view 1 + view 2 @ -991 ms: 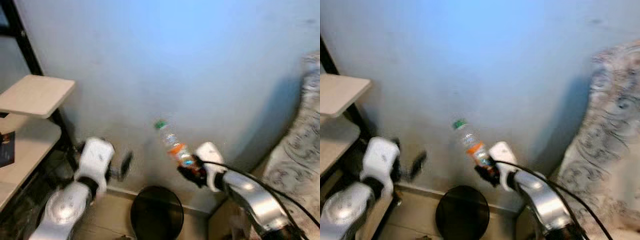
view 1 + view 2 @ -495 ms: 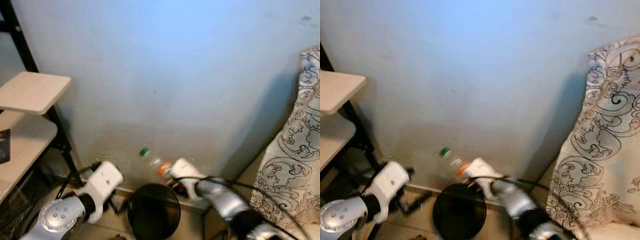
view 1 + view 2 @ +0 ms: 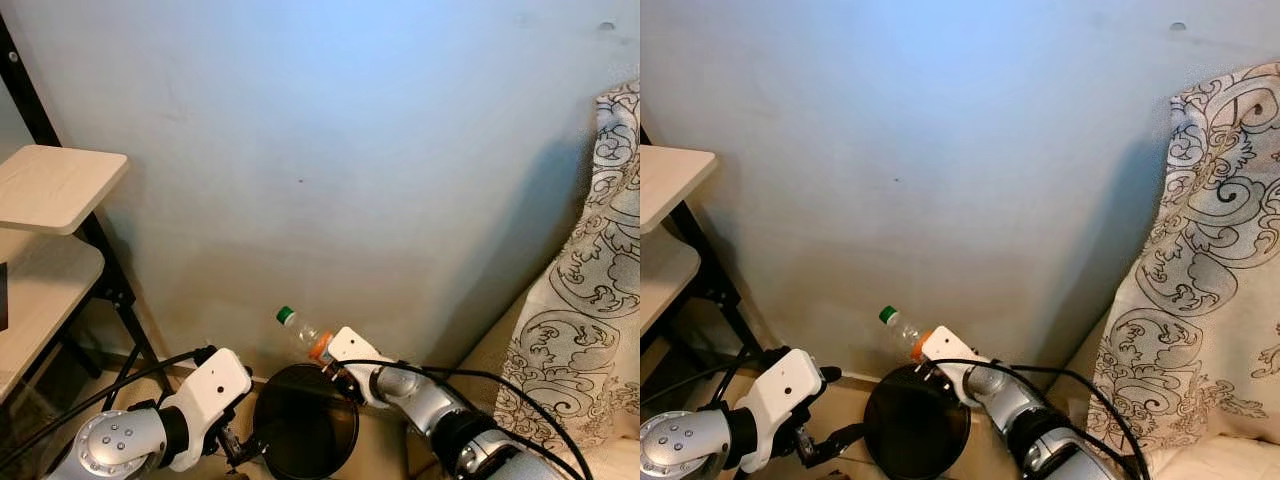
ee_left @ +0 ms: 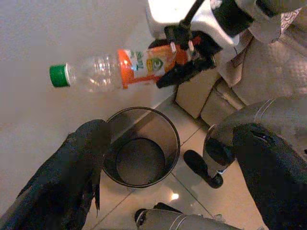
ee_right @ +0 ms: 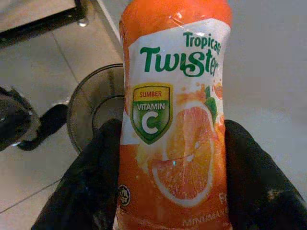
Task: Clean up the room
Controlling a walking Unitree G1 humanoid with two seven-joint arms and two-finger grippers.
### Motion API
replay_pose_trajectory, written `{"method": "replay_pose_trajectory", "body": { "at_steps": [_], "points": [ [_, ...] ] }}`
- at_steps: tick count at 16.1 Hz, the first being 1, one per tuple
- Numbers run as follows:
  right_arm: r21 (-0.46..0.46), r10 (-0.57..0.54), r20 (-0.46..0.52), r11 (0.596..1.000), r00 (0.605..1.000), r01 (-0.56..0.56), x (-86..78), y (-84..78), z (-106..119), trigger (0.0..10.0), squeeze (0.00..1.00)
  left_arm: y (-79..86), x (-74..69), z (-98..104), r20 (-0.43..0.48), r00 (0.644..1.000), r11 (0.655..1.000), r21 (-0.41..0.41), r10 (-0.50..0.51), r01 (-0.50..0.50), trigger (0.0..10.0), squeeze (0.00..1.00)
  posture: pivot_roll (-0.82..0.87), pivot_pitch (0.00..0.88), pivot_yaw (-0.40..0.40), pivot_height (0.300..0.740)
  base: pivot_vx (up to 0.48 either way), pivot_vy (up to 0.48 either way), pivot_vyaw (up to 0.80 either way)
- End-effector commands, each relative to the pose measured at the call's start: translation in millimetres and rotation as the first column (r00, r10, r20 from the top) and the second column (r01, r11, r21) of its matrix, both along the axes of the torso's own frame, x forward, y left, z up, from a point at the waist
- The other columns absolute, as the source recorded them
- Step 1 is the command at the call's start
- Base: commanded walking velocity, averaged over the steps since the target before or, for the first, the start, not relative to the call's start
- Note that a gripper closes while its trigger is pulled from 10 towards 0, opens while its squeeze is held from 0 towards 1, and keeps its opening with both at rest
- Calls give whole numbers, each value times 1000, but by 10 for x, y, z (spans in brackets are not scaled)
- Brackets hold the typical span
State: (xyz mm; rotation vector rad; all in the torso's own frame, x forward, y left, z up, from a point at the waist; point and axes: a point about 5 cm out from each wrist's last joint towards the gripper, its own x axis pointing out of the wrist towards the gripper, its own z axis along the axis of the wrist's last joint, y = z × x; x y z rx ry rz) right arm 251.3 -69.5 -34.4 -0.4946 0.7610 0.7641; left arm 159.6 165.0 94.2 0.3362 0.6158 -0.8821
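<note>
Right gripper clenched on empty-looking orange-label bottle, held tilted just above round black bin, bin empty; left gripper spread open beside bin.

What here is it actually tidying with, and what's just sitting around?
Part of the job:
- bottle, gripped in the right claw
- black bin on the floor, open-topped

Just there:
- wooden shelf
- patterned cloth
- left claw, low beside the bin, holding nothing
</note>
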Motion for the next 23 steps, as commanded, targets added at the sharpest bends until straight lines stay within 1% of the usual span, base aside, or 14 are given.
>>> {"method": "replay_pose_trajectory", "body": {
  "at_steps": [1,7,8,10,11,12,13,14,15,16,17,18,20,23],
  "points": [
    [14,-2,3,1000,1000,2,49,2,34,10000,1000,-34,-3,43,15,1000,1000,-9,-26,26,10000,0,139,0,-78,740,0,0,0],
    [87,-18,-53,996,998,22,2,59,7,10000,1000,-24,31,54,22,999,999,-5,-31,31,10000,0,148,0,-76,740,0,0,0],
    [109,-16,-62,994,998,23,0,50,9,10000,0,-24,35,58,23,999,1000,-5,-31,31,10000,0,148,0,-75,740,0,0,0],
    [109,-26,-74,993,997,34,1,4,2,10000,0,-27,45,59,27,999,1000,-5,-29,29,10000,0,147,0,-74,740,0,0,0],
    [145,-90,-55,985,994,97,77,-110,50,10000,0,-27,72,76,42,999,1000,-17,0,1,10000,0,145,0,-70,740,0,0,0],
    [160,-98,-40,982,994,103,103,-137,74,10000,0,-28,79,81,45,999,1000,-22,8,-7,10000,0,143,0,-69,740,0,0,0],
    [196,-137,7,971,990,133,181,-216,148,10000,0,-35,104,99,63,998,999,-32,30,-28,10000,0,142,0,-66,740,0,0,0],
    [300,-208,26,935,978,191,279,-312,293,10000,0,-38,167,134,103,990,995,-50,94,-89,10000,0,140,0,-62,740,0,0,0],
    [360,-272,76,905,959,228,348,-442,447,10000,0,-44,240,183,152,974,985,-80,166,-155,10000,0,135,0,-56,740,0,0,0],
    [454,-359,138,851,923,264,356,-599,698,10000,0,-27,354,247,231,926,954,-112,298,-279,10000,0,122,0,-44,740,0,0,0],
    [494,-396,162,825,904,273,345,-659,814,10000,0,-17,394,274,258,901,936,-125,350,-328,10000,0,122,0,-44,740,0,0,0],
    [552,-471,189,777,862,304,309,-757,988,10000,0,3,443,306,287,858,905,-148,425,-399,10000,0,110,0,-37,740,0,0,0],
    [609,-546,194,719,815,336,159,-840,1256,10000,0,-28,495,398,341,806,875,-195,484,-443,10000,0,99,0,-28,740,0,0,0],
    [666,-611,163,647,775,370,-51,-814,1421,10000,0,-118,538,508,366,767,850,-257,527,-461,10000,0,103,0,-28,740,0,0,-267]
  ]
}}
